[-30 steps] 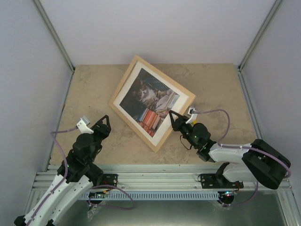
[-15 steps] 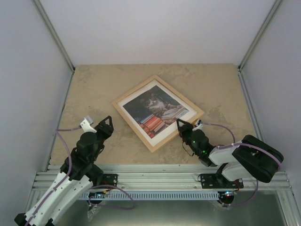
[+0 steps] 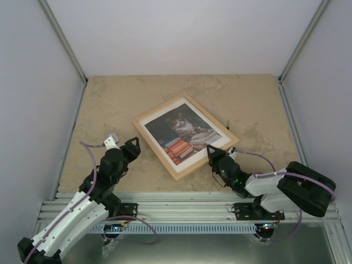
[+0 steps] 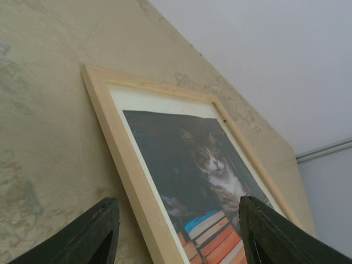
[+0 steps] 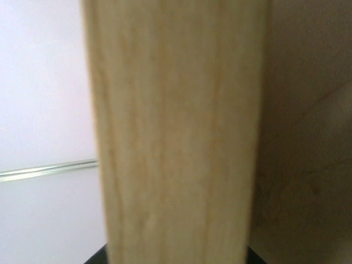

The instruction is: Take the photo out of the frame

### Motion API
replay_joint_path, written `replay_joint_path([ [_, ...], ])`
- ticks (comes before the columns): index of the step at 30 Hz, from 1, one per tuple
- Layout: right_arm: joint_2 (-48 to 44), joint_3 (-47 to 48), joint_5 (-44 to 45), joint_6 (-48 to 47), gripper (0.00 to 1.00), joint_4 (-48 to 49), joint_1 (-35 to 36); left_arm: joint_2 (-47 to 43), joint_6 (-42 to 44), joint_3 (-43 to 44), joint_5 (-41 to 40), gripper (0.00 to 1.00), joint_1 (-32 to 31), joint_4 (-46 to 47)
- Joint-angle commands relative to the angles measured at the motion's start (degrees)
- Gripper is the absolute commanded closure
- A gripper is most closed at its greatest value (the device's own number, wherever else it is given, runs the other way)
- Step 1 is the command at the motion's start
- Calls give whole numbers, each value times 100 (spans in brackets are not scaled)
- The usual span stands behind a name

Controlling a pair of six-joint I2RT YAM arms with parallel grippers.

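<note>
Top view: the frame [image 3: 154,147] sits on the counter [image 3: 110,99] mid-scene, turned like a diamond, 1 corner pointing at the arm bases. The photo [image 3: 179,129] is inside it, face up, cat and orange books showing, not yet out. The right fingers [image 3: 211,151] are at the frame's near-right rail, touching it. The left fingers [image 3: 132,145] are near the frame's left corner, apart from it, pointing toward it. Can't tell from here if the right side of the frame is flat on the counter or a bit raised.

Left wrist view: 2 dark fingers [image 4: 96,234] spread wide, nothing between them, so released. The frame's pale rail [image 4: 129,165] runs up between them, a way ahead, no contact. The photo [image 4: 203,165] is seated behind the white border, no lifted edge visible.

Right wrist view: blurred pale wood of the frame [image 5: 176,137] fills the middle, running straight up from the dark base at the bottom edge. The fingers themselves are barely in shot. Read: clenched on the frame rail.

Step in hand, my judgement: early, positioning the frame, 1 arm gripping it while the other comes in. No backing exposed, nothing loosened.

Next move likely calls for getting at the back: turn the frame face down or tip it up, with the left fingers steadying the left rail so it doesn't slide or pivot on the counter. The right grip is on 1 thin rail only, so go slow and avoid twisting the frame.
</note>
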Motion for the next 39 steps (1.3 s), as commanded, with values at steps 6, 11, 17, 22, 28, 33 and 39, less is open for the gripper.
replay_joint_path([
  [6, -531, 187, 693, 402, 77, -1772, 635, 216, -28, -348, 143, 36, -13, 257],
  [11, -490, 128, 588, 559, 61, -1866, 771, 382, -71, -482, 270, 36, -14, 467],
  [17, -759, 141, 407, 321, 36, -2190, 942, 522, -58, -485, 318, 35, -18, 471],
  [22, -1407, 307, 210, -71, 24, -3323, 962, 467, -49, -480, 275, 34, -14, 426],
  [28, -2266, 72, -124, -887, 17, -4238, 968, 640, 25, -450, 313, 31, -17, 415],
  [33, -3060, 145, -435, -1710, 11, -5121, 955, 838, 52, -447, 332, 30, -13, 530],
  [39, -3541, 1102, -349, -4102, 9, -6191, 548, 1213, 112, -454, 445, 26, -13, 767],
])
